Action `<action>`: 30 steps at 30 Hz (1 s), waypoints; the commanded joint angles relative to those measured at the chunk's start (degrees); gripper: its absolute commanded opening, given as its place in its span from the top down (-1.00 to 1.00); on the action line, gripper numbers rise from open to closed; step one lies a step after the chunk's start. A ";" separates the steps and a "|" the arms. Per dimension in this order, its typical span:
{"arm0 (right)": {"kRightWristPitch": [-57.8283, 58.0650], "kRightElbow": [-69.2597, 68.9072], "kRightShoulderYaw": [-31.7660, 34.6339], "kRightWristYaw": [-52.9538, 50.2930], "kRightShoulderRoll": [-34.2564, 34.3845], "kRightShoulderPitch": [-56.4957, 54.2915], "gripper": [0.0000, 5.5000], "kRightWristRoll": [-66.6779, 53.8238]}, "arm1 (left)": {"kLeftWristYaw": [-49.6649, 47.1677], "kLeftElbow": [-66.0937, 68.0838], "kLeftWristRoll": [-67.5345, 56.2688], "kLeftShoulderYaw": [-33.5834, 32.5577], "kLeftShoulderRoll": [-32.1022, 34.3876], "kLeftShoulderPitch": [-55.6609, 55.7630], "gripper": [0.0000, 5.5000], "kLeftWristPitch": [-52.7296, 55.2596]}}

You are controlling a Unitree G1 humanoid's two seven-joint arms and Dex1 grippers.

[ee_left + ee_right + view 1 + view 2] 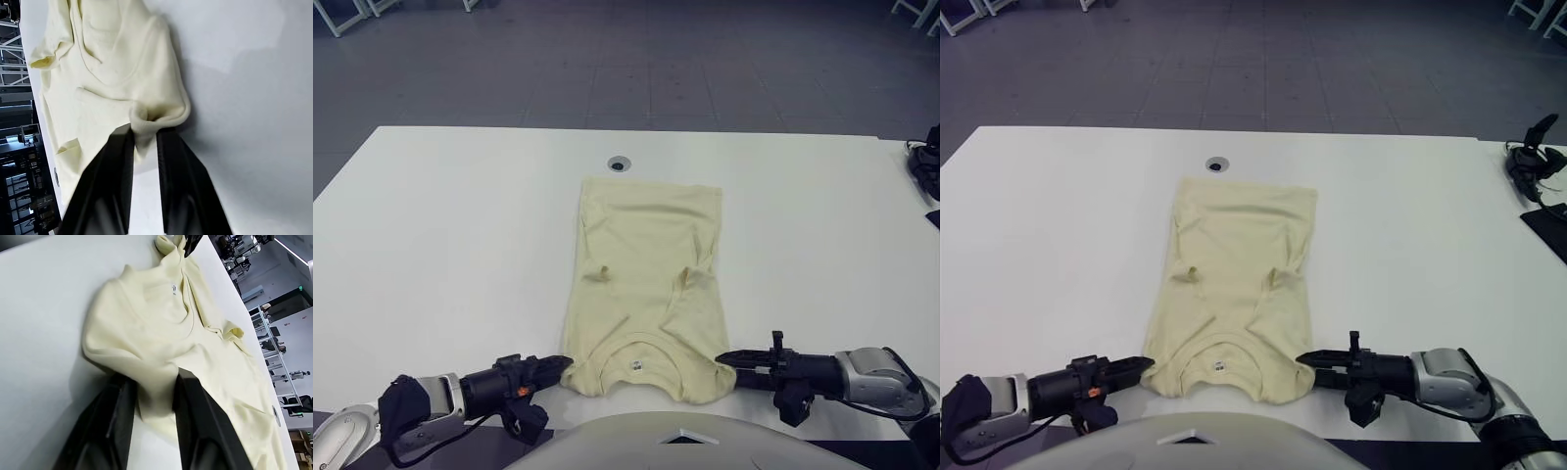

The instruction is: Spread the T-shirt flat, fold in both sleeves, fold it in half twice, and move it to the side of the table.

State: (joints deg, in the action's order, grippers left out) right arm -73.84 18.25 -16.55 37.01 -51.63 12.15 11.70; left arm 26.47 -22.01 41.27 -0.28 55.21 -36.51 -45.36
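At the near left of the white table (pixel 440 225), the left gripper (pixel 566 366) lies low over the top and points in toward the middle. Its two black fingers (pixel 117 166) are drawn close together with a bunched fold of pale yellow cloth pinched between them. This is the near left shoulder corner of the T-shirt (pixel 646 274).

The T-shirt lies in the middle of the table as a long, narrow shape. Its collar (pixel 636 354) is at the near edge and its straight hem is on the far side. Both sleeves (pixel 597 274) are turned in on top of the body, each showing as a small crumpled flap about halfway along. The cloth is mostly flat with a few soft wrinkles, and the near corners are lifted a little where they are gripped. Just beyond the hem, slightly to the left, a small round grommet (pixel 619 164) is set into the table top.

At the near right, the right gripper (pixel 722 360) mirrors the other and points in toward the shirt. Its fingers (pixel 115 406) are closed on either side of the near right shoulder corner, and the cloth fills the gap between them.

At the far right edge of the table, well apart from the shirt, sits what looks like a dark tangle of cables (pixel 925 162).
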 commanded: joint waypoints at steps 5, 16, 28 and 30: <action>8.13 -3.15 -4.92 3.33 -4.56 1.40 1.00 -9.00 | 2.63 1.11 -1.64 1.15 0.56 -0.74 1.00 2.19; 53.55 -30.42 -3.17 25.46 -20.64 8.99 1.00 -53.48 | 19.24 -8.15 -39.01 -2.52 6.09 -9.61 1.00 19.16; 72.38 -46.19 27.76 41.64 -19.36 33.68 1.00 -71.92 | 43.87 -22.48 -74.26 -35.39 1.54 -31.19 1.00 27.62; 74.94 -47.84 30.90 42.85 -17.47 34.76 1.00 -72.15 | 45.93 -22.97 -75.81 -36.72 1.78 -29.79 1.00 29.71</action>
State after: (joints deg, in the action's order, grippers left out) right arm -1.45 -27.61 10.60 78.61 -70.94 45.89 -60.02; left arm 70.24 -43.97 -32.80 -34.99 56.89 -67.48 -18.03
